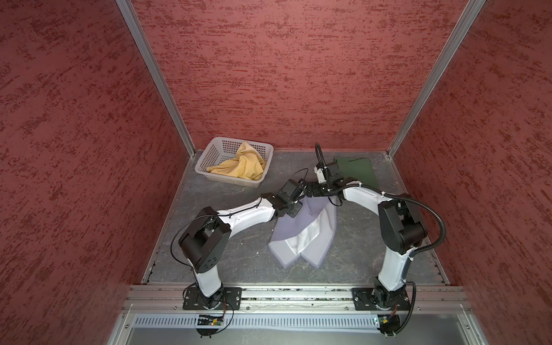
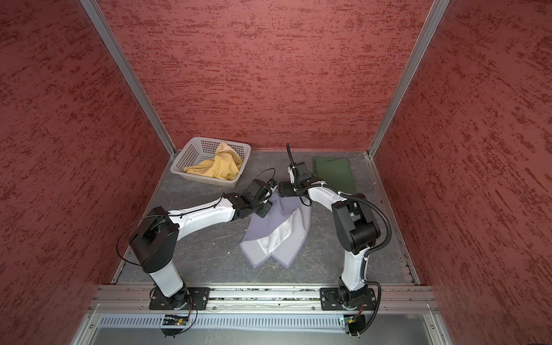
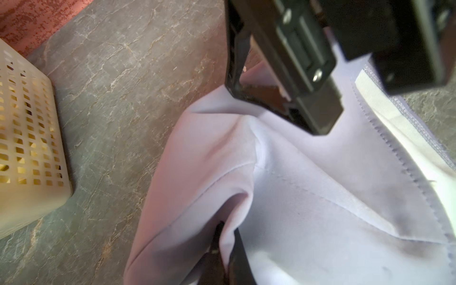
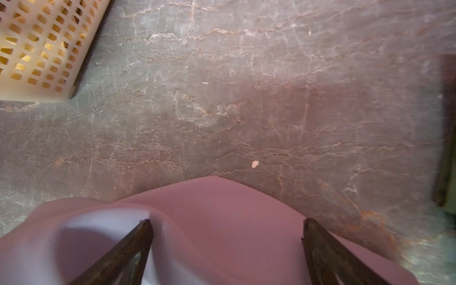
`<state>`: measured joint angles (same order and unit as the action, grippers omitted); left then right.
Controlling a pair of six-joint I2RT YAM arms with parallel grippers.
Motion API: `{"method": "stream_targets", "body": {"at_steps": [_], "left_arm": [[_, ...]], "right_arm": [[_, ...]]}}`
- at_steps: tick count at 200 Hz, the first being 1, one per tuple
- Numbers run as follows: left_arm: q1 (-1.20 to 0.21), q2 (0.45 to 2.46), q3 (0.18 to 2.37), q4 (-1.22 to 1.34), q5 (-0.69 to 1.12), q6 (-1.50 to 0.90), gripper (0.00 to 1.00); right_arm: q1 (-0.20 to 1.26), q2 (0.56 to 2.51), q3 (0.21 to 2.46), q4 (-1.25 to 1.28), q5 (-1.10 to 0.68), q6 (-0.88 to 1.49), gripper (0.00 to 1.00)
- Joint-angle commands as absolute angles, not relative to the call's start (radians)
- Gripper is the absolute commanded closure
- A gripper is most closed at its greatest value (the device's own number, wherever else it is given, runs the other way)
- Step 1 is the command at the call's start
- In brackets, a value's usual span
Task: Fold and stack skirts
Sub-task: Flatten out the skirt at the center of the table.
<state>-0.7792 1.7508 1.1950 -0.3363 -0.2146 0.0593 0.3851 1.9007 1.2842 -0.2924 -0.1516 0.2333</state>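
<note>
The pale lavender-grey skirt hangs from its upper edge at mid-table, its lower part spread on the surface with white lining showing. My left gripper is shut on a fold of this skirt. Close beside it, my right gripper stands open, and the skirt's cloth lies between its spread fingers. The dark green skirt lies folded flat at the back right. The mustard yellow skirt sits crumpled in the basket.
The white perforated basket stands at the back left on the grey stone-patterned table. Red textured walls close in three sides. Both arm bases are bolted to the front rail.
</note>
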Motion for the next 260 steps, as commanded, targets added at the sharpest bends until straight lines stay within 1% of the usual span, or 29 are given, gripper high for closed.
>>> {"method": "stream_targets", "body": {"at_steps": [1,18,35,43,55,66,85,101,109,116,151,191,216,236,260], "left_arm": [[-0.781,1.722,1.157,-0.285,-0.192,0.045,0.99],[-0.779,1.706,1.134,-0.257,-0.18,0.037,0.92],[-0.775,1.699,1.124,-0.247,-0.173,0.02,0.89],[-0.772,1.698,1.123,-0.245,-0.17,0.009,0.88],[-0.767,1.695,1.117,-0.238,-0.166,-0.008,0.87],[-0.761,1.695,1.115,-0.237,-0.163,-0.029,0.87],[-0.743,1.692,1.115,-0.245,-0.159,-0.064,0.88],[-0.726,1.686,1.115,-0.248,-0.156,-0.081,0.89],[-0.714,1.683,1.119,-0.253,-0.156,-0.088,0.9],[-0.704,1.681,1.125,-0.26,-0.156,-0.089,0.9],[-0.652,1.689,1.221,-0.303,-0.162,-0.052,0.91],[-0.626,1.761,1.455,-0.356,-0.183,0.063,0.91],[-0.632,1.819,1.583,-0.351,-0.15,0.135,0.87],[-0.646,1.87,1.66,-0.343,-0.144,0.177,0.85],[-0.649,1.918,1.707,-0.355,-0.127,0.18,0.84]], "right_arm": [[0.393,1.934,1.317,-0.265,-0.173,0.247,0.05],[0.395,1.954,1.322,-0.256,-0.185,0.248,0.05],[0.396,1.979,1.335,-0.256,-0.19,0.252,0.07],[0.397,1.99,1.343,-0.263,-0.186,0.252,0.1],[0.397,2.005,1.354,-0.273,-0.184,0.254,0.17],[0.397,2.013,1.364,-0.28,-0.184,0.256,0.29],[0.397,2.014,1.375,-0.292,-0.199,0.251,0.63],[0.396,2.005,1.389,-0.312,-0.195,0.24,0.86],[0.395,1.996,1.395,-0.327,-0.187,0.234,0.96],[0.393,1.983,1.397,-0.338,-0.184,0.228,1.0],[0.394,1.87,1.35,-0.364,-0.172,0.202,1.0],[0.396,1.705,1.204,-0.329,-0.214,0.225,1.0],[0.4,1.622,1.096,-0.291,-0.273,0.263,1.0],[0.409,1.576,1.027,-0.273,-0.301,0.294,0.97],[0.416,1.55,0.97,-0.264,-0.338,0.319,0.92]]}}
